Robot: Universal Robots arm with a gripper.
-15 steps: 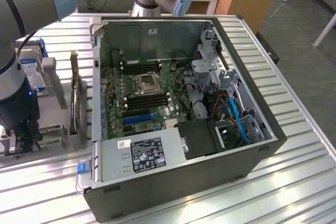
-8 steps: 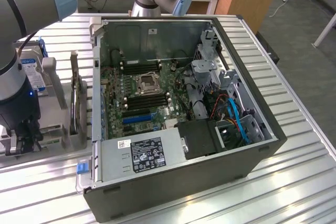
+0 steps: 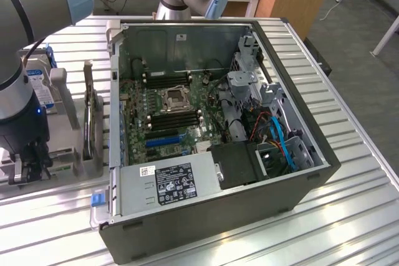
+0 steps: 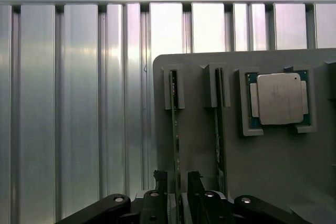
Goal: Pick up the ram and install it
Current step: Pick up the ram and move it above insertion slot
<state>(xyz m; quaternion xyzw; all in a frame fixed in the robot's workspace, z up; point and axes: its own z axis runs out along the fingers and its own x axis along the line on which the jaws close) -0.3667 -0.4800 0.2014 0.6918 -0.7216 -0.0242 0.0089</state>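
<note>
Right now, at the exterior view's left, your gripper [image 3: 28,169] hangs low over the grey holder [image 4: 197,135]. It is unclenched, one jaw on either side of the ram [image 4: 175,124] with a sliver of gap showing, nothing grasped. The holder stands its sticks on edge in slots, probably so a grip can straddle them. You have two sticks — the ram and a second stick [image 4: 218,119] — plus one processor [image 4: 278,98]. Rightward sits one open computer case [image 3: 315,147], its motherboard [image 3: 174,113] facing up for access.
</note>
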